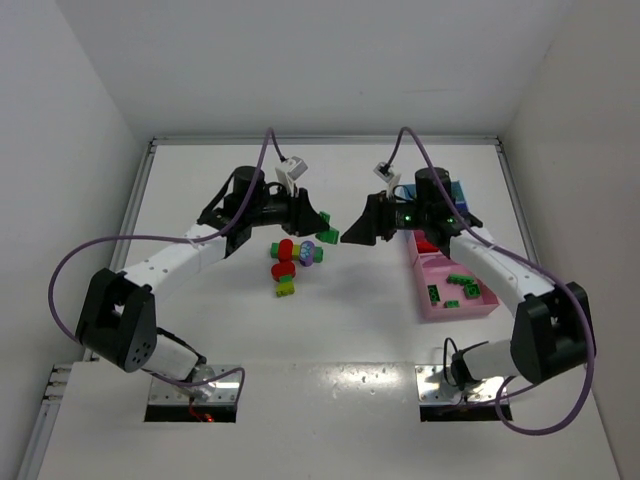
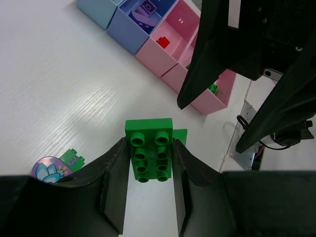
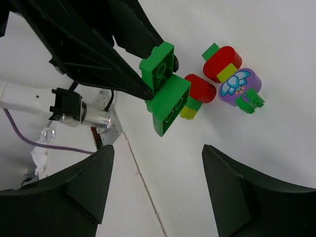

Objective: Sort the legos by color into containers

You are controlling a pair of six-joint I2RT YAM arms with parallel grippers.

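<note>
Green brick (image 2: pixel 149 150): clamped by the left gripper (image 1: pixel 322 222), whose jaws press in narrow against its two long sides, with the studs facing the wrist camera. The brick appears lifted off the white table (image 1: pixel 350 330), near the middle of the workspace, between the loose pile (image 1: pixel 290 262) and the row of trays.

The right gripper (image 3: pixel 157 160) stands with its jaws spread wide and nothing between them. It points toward the left gripper at close range. In the right wrist view the green brick sits out beyond the jaws, not inside them (the overhead view alone does not show whether the two grippers touch).

Loose pile, resting on the table just beside the left gripper:
- two red rounded bricks (image 3: pixel 222 63);
- yellow and green bricks (image 3: pixel 187 112), next to both red ones;
- one purple round piece (image 3: pixel 239 85) printed with a flower;
- one small green piece (image 3: pixel 249 101) with studs, touching the purple piece.

Trays, set wall to wall along the right side of the table:
- near pink tray (image 1: pixel 478 305), holding several green bricks (image 1: pixel 455 285);
- second pink tray (image 2: pixel 158 57), holding one red brick (image 2: pixel 163 42);
- purple-blue tray (image 2: pixel 126 32), with a printed piece inside, too cropped to identify;
- light blue tray (image 2: pixel 98 12), contents out of view.
</note>
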